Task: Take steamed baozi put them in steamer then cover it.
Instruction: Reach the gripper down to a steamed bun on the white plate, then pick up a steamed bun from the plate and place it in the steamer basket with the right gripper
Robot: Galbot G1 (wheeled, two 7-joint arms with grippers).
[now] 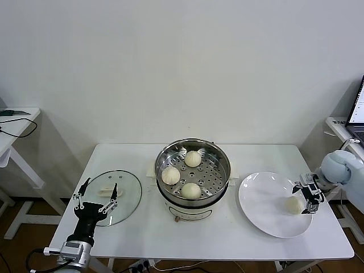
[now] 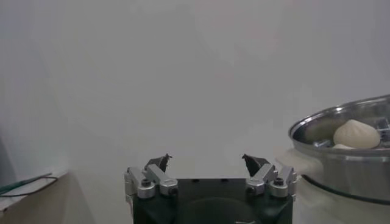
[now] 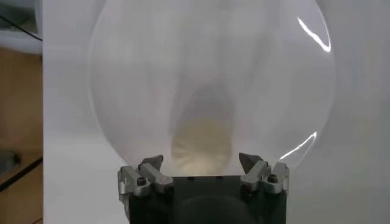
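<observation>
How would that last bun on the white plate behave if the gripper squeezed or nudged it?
The baozi looks rounded and smooth, so a nudge would probably slide or roll it across the glossy plate. It seems soft dough, likely denting under a firm squeeze. It is probably light for its size, so the open right gripper beside it needs little force.

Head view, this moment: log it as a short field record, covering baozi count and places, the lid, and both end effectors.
baozi in steamer: three on the perforated tray of the steamer
baozi on plate: one baozi on the white plate
cover: glass lid off, flat on the table, left of the steamer
right end effector: open, at the plate baozi, not closed on it
left end effector: open, above the lid's near edge, holding nothing
</observation>
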